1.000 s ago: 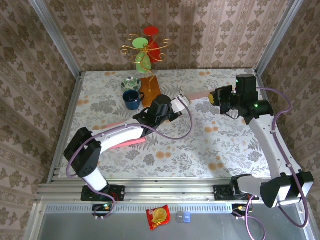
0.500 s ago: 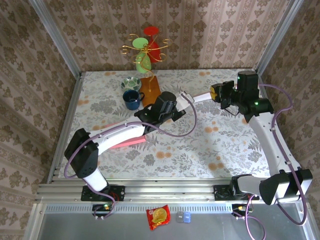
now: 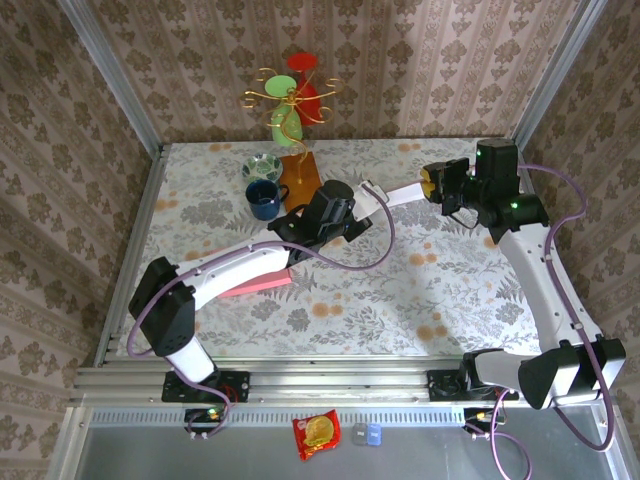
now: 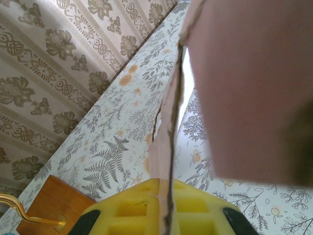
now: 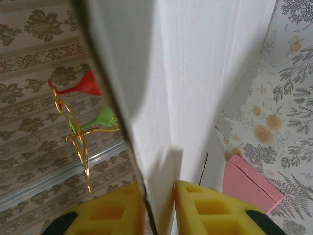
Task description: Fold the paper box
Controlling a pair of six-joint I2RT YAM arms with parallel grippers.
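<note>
Top external: left end effector [image 3: 362,205] clamps the paper box [image 3: 403,192]; right end effector [image 3: 428,189] has just loosened, so we cannot tell its grip. Fold likely set.

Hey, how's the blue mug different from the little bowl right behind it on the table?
The mug is plain dark blue; the bowl is pale with a green pattern. The mug is tall with a handle; the bowl is shallow, with none. The mug stands in front, the bowl behind it. Both sit upright on the table, beside the wooden base.
</note>
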